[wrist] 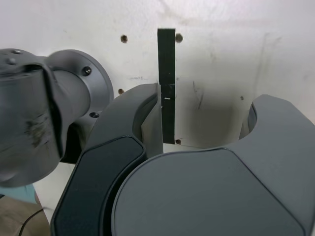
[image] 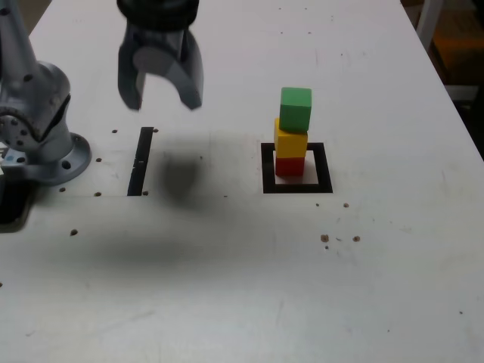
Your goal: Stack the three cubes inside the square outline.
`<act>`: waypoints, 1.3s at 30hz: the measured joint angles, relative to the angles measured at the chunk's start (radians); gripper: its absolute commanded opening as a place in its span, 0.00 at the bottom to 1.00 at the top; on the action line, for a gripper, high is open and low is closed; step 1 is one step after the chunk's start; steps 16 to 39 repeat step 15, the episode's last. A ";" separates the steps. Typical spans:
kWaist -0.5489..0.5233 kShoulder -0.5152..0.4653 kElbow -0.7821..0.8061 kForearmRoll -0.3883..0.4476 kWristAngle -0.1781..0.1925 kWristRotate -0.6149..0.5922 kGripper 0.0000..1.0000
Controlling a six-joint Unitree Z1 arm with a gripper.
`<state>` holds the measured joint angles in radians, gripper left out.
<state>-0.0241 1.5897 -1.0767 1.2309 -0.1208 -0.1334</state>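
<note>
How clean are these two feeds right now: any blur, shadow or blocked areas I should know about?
Exterior view: the gripper is slightly motion-blurred, and it casts a soft dark shadow on the table beside the black tape strip; the cube stack in the square outline is sharp. Wrist view: the gripper's own body fills the lower half, near and fairly crisp, and the strip is crisp too.
</note>
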 measured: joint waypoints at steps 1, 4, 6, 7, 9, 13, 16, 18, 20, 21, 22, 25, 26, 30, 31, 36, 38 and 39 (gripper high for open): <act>0.000 0.000 0.026 -0.027 -0.011 0.005 0.68; 0.000 0.003 0.136 -0.140 -0.060 0.027 0.68; 0.000 0.004 0.224 -0.246 -0.067 0.027 0.68; 0.000 0.005 0.238 -0.268 -0.072 0.030 0.68; 0.000 0.008 0.256 -0.295 -0.084 0.039 0.68; 0.000 0.018 0.264 -0.316 -0.098 0.051 0.68; 0.000 0.028 0.265 -0.332 -0.107 0.061 0.68; 0.000 0.028 0.265 -0.332 -0.107 0.061 0.68; 0.000 0.028 0.265 -0.332 -0.107 0.061 0.68; 0.000 0.028 0.265 -0.332 -0.107 0.061 0.68; 0.000 0.028 0.265 -0.332 -0.107 0.061 0.68; 0.000 0.028 0.265 -0.332 -0.107 0.061 0.68; 0.000 0.028 0.265 -0.332 -0.107 0.061 0.68; 0.000 0.028 0.265 -0.332 -0.107 0.061 0.68; 0.000 0.028 0.265 -0.332 -0.107 0.061 0.68; 0.000 0.028 0.265 -0.332 -0.107 0.061 0.68; 0.000 0.028 0.265 -0.332 -0.107 0.061 0.68; 0.000 0.028 0.265 -0.332 -0.107 0.061 0.68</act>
